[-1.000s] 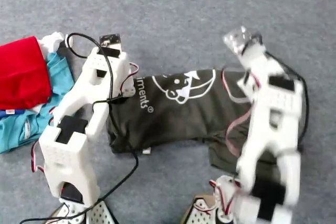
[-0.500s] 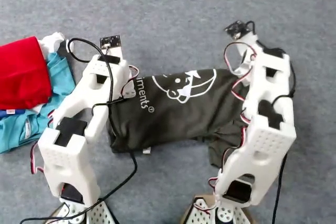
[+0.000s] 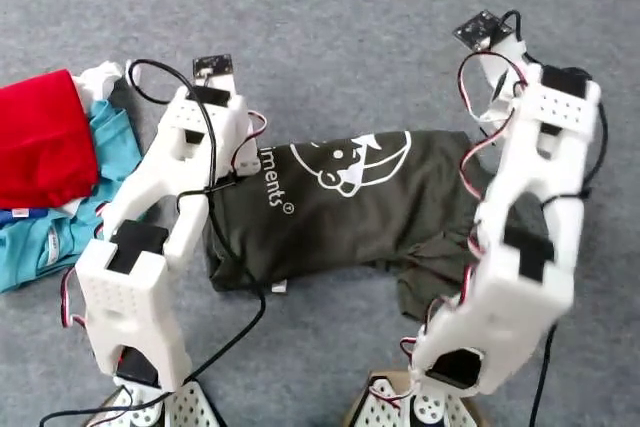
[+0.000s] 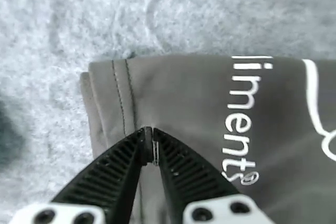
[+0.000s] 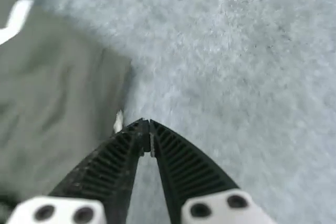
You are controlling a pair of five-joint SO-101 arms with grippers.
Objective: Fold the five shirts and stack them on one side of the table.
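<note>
High view: grey table (image 3: 350,27) carries a dark shirt (image 3: 340,217) at centre frame, partly folded, print up, between the two arms. A stack (image 3: 45,162), red on teal, sits at the left edge, evidently the finished side. Left gripper (image 4: 148,144), jaws together, presses the shirt's hemmed corner, likely pinning it. Right gripper (image 5: 147,139), jaws together, hangs over bare table just beside the shirt's edge.

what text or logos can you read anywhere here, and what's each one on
White lettering on the dark shirt: cut off at the fold, not readable whole.
White logo beside it: a drawing, no letters.
Marks on the blue shirt: too small to read.
</note>
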